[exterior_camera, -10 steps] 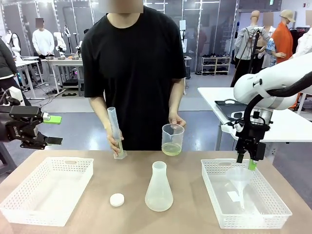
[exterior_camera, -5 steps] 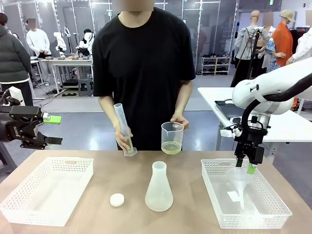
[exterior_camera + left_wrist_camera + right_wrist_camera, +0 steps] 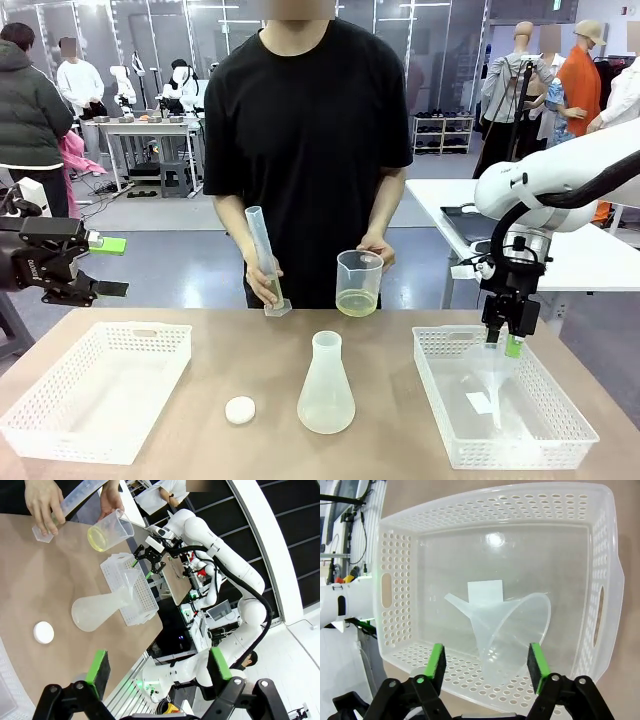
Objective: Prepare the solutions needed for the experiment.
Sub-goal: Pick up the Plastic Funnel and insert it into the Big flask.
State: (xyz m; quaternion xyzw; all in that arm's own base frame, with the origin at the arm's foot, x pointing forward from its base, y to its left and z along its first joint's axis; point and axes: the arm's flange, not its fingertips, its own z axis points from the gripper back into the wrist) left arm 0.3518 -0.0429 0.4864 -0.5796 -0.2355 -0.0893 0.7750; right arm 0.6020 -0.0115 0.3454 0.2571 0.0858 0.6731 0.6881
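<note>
Your right gripper [image 3: 502, 341] hangs over the white basket [image 3: 470, 331] on the right side of the table [image 3: 390, 400], pointing down at the clear funnel [image 3: 520, 625] that lies on its side in the basket. In the right wrist view its jaws stand apart, one green pad on each side of the funnel's wide mouth. One pad is plainly clear of the rim, and you cannot tell whether the other pad touches it. Your left gripper [image 3: 112, 267] is held off the table's left edge, above the other white basket [image 3: 140, 328], with its jaws wide apart and nothing between them. The solutions [image 3: 355, 303] are a shallow pale yellow-green layer in the bottom of a translucent beaker [image 3: 358, 270], which one of the person's hands [image 3: 378, 247] holds at the far edge of the table. The person's other hand [image 3: 262, 285] grips a tilted graduated cylinder [image 3: 262, 245] just beside the beaker, with its base low at the table edge. An empty-looking conical flask [image 3: 326, 385] stands upright mid-table, and a small white round cap [image 3: 240, 409] lies near it on the bare wood.
</note>
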